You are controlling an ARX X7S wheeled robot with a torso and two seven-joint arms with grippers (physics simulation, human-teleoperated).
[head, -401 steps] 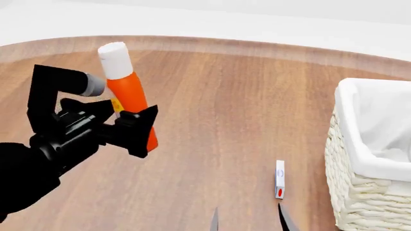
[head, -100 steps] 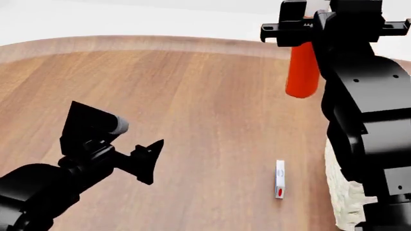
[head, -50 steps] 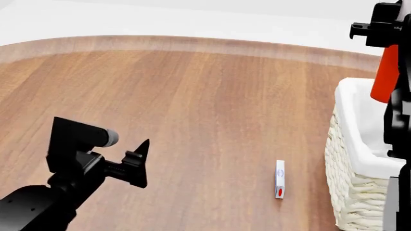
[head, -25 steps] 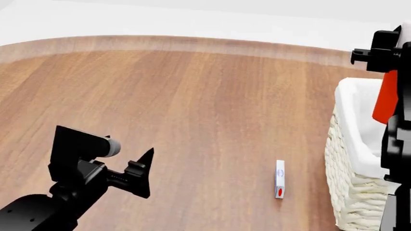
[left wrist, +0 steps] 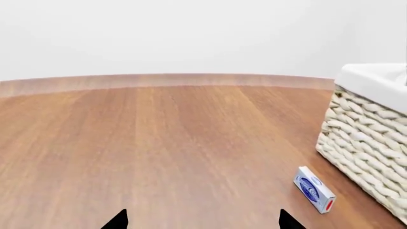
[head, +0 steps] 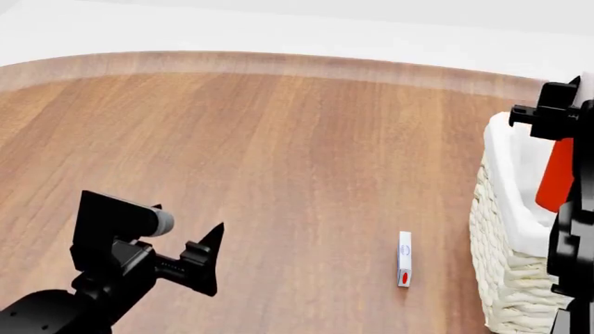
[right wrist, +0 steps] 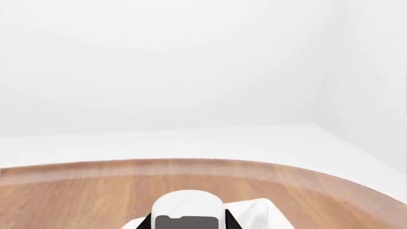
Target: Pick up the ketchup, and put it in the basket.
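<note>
Ketchup (head: pixel 557 182) hanging over the basket (head: pixel 506 229), not yet released.
Right pincer (head: pixel 566 125) grips the bottle near the basket's rim; released tilted, it may strike the rim. Left pincer (head: pixel 190 261) is apart, empty.

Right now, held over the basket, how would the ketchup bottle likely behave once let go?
The ketchup bottle is tall and narrow, so it will probably topple rather than stand. The basket has a cloth liner, which should soften the landing. Its smooth round body may roll a little.
</note>
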